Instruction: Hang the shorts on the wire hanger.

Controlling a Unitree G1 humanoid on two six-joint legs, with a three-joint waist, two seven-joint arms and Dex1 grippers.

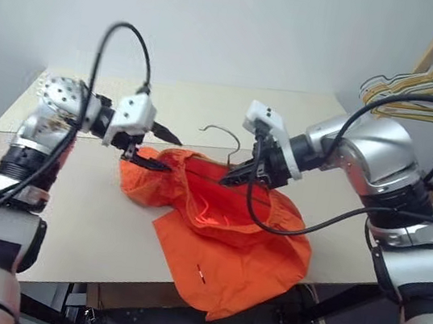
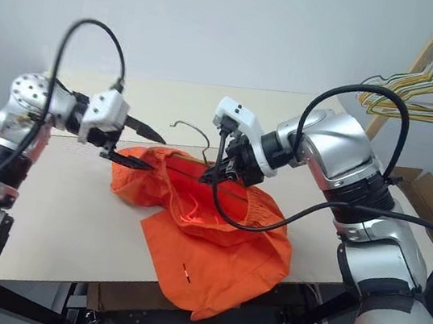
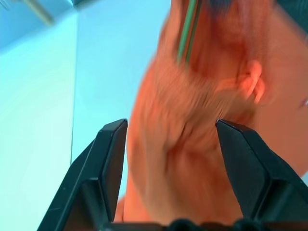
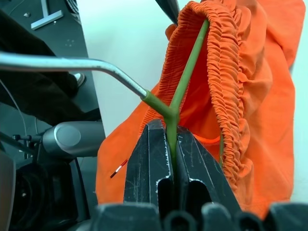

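The right gripper [image 4: 171, 144] reaches in from the right with its forearm angled down and toward the left, its fingers [image 4: 149, 159] clamped tight on the hanger [image 4: 180, 91] at the neck, where the hook meets the two shoulders. The hook [image 1: 222, 133] curves up and away behind those fingers. One hanger arm runs forward from the grip into the gathered waistband of the shorts [image 1: 220, 244], which is lifted just past the fingertips; the rest of the orange fabric sags below the grip onto the counter [image 1: 69, 221] and droops over its near edge.

The left gripper [image 1: 153, 148] comes in from the left, wrist bent so it points right and slightly down. Its fingers [image 3: 108, 159] stand wide apart, one above and one below the left end of the bunched fabric, with cloth lying between them.
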